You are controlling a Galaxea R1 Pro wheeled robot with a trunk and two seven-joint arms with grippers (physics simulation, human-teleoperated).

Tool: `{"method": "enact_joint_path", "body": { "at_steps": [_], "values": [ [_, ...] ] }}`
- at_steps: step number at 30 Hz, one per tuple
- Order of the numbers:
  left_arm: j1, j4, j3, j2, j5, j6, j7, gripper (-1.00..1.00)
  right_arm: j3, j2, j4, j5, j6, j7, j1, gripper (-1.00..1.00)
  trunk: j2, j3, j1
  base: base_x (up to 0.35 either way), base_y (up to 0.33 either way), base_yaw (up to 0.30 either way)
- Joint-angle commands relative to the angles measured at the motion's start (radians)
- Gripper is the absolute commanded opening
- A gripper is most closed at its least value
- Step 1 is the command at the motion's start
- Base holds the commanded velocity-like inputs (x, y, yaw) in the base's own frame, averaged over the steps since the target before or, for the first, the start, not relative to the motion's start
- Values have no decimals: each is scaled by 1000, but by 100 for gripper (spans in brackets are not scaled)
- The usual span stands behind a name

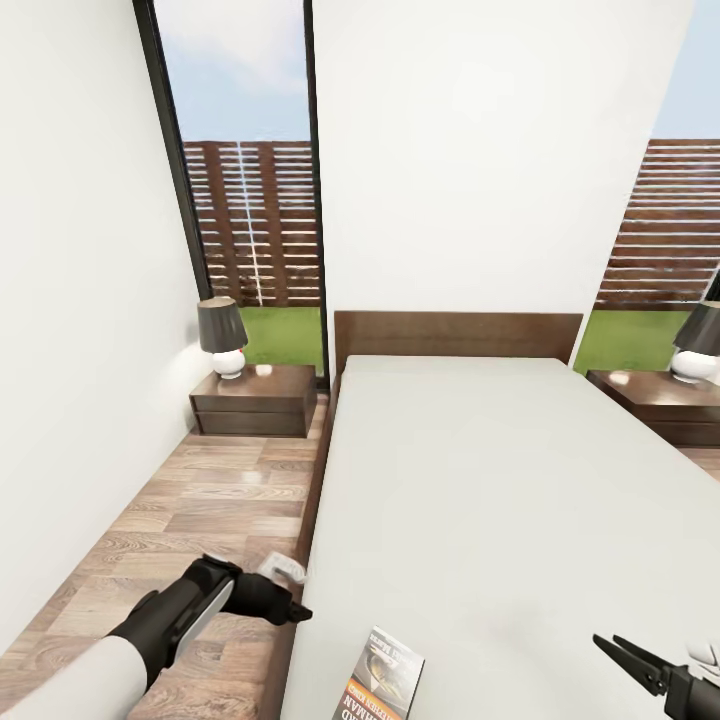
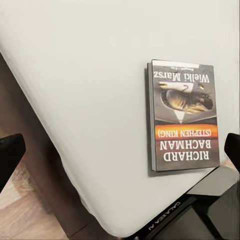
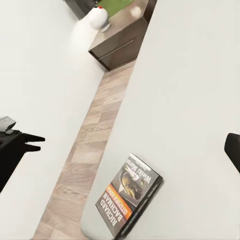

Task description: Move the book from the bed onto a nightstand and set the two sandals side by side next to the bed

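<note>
The book (image 1: 380, 682) lies flat on the bed (image 1: 480, 500), close to the mattress's near left edge, dark cover with an orange band up. My left gripper (image 1: 292, 608) hovers over the bed's left side rail, just left of the book, and is open. In the left wrist view the book (image 2: 182, 117) sits apart from the wide-spread fingers (image 2: 10, 152). My right gripper (image 1: 612, 648) is open above the mattress to the book's right; from its wrist the book (image 3: 129, 197) is seen ahead. A nightstand (image 1: 255, 400) stands on the left and another nightstand (image 1: 655, 400) on the right. The sandals are out of view.
Each nightstand carries a dark-shaded lamp (image 1: 222, 335), with the other lamp (image 1: 700, 345) at the right edge. A narrow strip of wood floor (image 1: 200, 500) runs between the bed and the left wall. Windows flank the headboard (image 1: 455, 335).
</note>
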Motion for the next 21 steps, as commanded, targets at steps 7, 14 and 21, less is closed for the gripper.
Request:
{"method": "enact_joint_path", "body": {
  "at_steps": [7,14,21],
  "values": [
    [-1,10,-5,-26,10,5,10,100,12,6,6,-4,12,-1,-6,100,-1,-1,0,0,0,0],
    [-21,10,1,-34,15,7,18,100,16,7,13,-4,11,0,-12,100,-1,-1,0,0,0,0],
    [-34,32,6,-57,16,7,72,100,20,12,15,-2,3,-1,-14,100,-1,-1,0,0,0,0]
  ]
}}
